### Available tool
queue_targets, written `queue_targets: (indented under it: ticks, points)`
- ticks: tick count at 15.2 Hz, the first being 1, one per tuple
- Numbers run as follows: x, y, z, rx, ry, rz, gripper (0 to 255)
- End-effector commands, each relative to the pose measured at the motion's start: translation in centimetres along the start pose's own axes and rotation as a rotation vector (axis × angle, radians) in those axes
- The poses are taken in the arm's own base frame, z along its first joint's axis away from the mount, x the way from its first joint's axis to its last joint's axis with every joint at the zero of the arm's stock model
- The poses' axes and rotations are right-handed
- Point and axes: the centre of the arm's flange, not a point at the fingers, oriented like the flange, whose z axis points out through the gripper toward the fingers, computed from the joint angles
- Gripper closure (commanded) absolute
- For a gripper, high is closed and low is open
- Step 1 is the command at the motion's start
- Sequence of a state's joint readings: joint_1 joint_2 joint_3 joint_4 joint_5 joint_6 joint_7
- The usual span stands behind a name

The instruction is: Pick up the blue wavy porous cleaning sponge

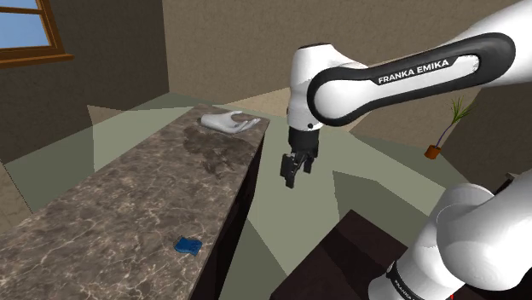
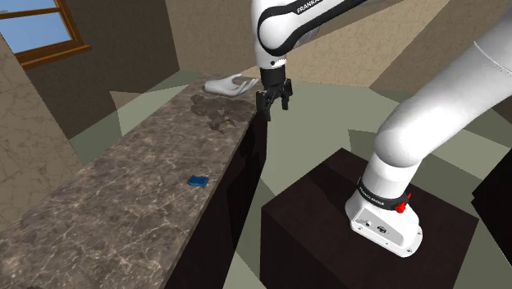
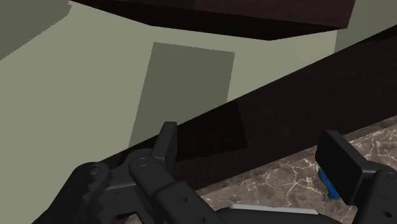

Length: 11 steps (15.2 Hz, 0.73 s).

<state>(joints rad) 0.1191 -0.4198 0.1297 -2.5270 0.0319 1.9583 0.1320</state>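
Observation:
A small blue sponge (image 1: 187, 246) lies flat on the brown marbled countertop (image 1: 128, 204), close to its front edge; in the second exterior view the sponge (image 2: 196, 181) sits mid-counter near the edge. My black gripper (image 1: 292, 174) hangs open off the counter's far corner, over the floor and well away from the sponge. From the second exterior camera the gripper (image 2: 273, 104) points down beside the counter's end. In the wrist view the gripper (image 3: 249, 145) stands with fingers apart and nothing between them; a sliver of the sponge (image 3: 326, 180) peeks out behind one finger.
A white lumpy object (image 1: 228, 122) rests at the counter's far end, near the gripper. The dark stand (image 2: 328, 213) sits to the counter's right across a gap of floor. A potted plant (image 1: 443, 135) stands far off, and a window (image 1: 26, 30) is in the wall.

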Motion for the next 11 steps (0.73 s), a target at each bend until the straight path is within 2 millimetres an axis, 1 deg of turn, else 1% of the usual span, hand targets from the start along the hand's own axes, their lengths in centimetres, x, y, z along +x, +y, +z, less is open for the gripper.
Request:
queue_targets:
  ticks: [1, 11]
  points:
    - [1.3, -1.5, 1.6, 0.002, 0.006, -0.002, 0]
    - [8.3, -9.5, 9.0, 0.009, 0.027, -0.014, 0]
